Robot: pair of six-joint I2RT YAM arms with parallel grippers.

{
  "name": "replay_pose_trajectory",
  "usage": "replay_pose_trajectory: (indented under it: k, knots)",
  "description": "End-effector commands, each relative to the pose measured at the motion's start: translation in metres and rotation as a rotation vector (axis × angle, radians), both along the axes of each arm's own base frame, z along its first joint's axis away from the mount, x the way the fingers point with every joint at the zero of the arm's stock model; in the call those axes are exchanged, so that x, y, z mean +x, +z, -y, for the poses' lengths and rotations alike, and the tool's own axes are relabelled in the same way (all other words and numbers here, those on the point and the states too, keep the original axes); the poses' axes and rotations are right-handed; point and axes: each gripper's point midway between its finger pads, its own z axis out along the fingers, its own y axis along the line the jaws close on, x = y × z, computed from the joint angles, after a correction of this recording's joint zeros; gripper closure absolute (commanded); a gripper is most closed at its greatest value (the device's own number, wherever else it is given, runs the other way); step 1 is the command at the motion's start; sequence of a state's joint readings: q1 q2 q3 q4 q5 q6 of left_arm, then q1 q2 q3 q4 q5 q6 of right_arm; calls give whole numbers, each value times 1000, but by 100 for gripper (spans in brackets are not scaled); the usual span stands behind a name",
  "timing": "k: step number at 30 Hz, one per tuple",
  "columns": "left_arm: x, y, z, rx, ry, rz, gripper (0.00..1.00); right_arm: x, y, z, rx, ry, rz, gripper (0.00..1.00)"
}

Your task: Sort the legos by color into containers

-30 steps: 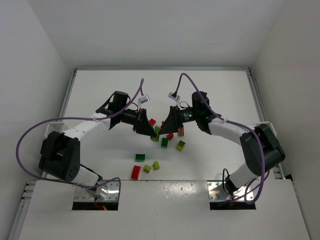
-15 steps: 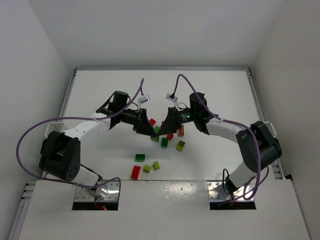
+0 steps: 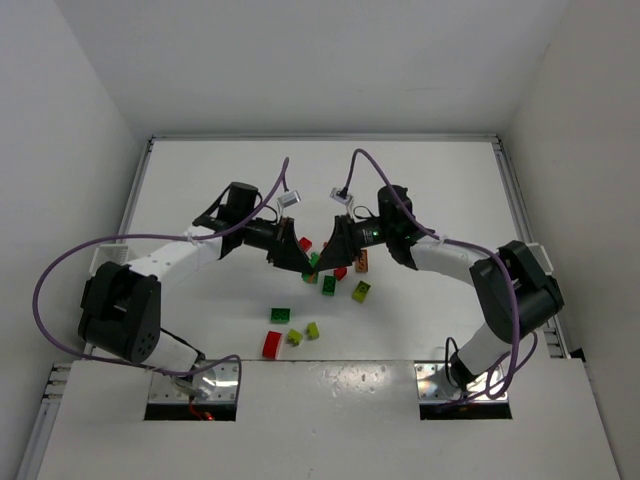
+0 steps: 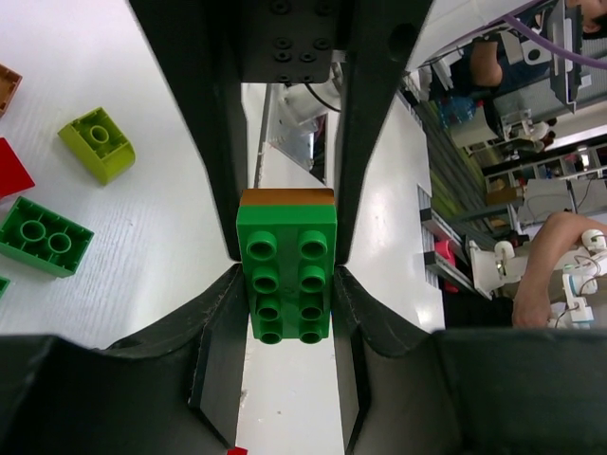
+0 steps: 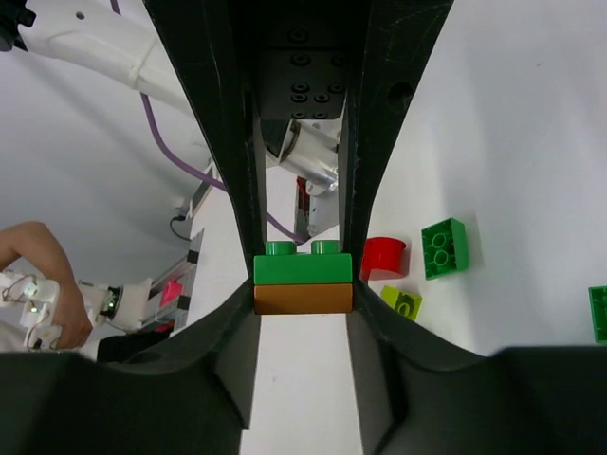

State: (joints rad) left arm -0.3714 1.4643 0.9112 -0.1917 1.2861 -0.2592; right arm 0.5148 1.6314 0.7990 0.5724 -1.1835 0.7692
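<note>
Clamping the stack (image 4: 286, 270) from both ends, I have my left gripper (image 4: 286, 294) closed on the long sides of its green brick (image 4: 286, 237), studs turned up toward my wrist. My right gripper (image 5: 302, 308) is closed too, its fingers (image 5: 228, 360) flush against the sides of the brown brick (image 5: 303, 298) clicked under the green. So the thing I am sorting sits right between my two sets of fingertips, which meet nose to nose, held clear of the table (image 4: 161, 190). I judge the step in hand to be splitting these two colours. To do it well I should bear on one layer only with each hand, since a finger that bridges the seam would lock the bricks together; from my right wrist I cannot be sure my pads sit wholly below that seam. A slight roll of one wrist to peel one edge open should take less force than a straight pull, with the left hand fixed as the anchor. Just off to the right of my left hand lie a lime brick (image 4: 97, 144) and a loose green brick (image 4: 45, 237); to the right of my right hand lies a red brick (image 5: 383, 257). Containers are in view at the left and right edges of the table, so each half will need a secure hold for the carry.
</note>
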Motion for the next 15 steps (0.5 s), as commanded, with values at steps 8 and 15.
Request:
replay_pose_trajectory:
  k: [8, 15]
  knots:
    - [-2, 4, 4, -26, -23, 32, 100, 0, 17, -4, 61, 32, 105, 88]
    - [26, 8, -19, -17, 99, 48, 100, -8, -2, 11, -15, 18, 106, 98]
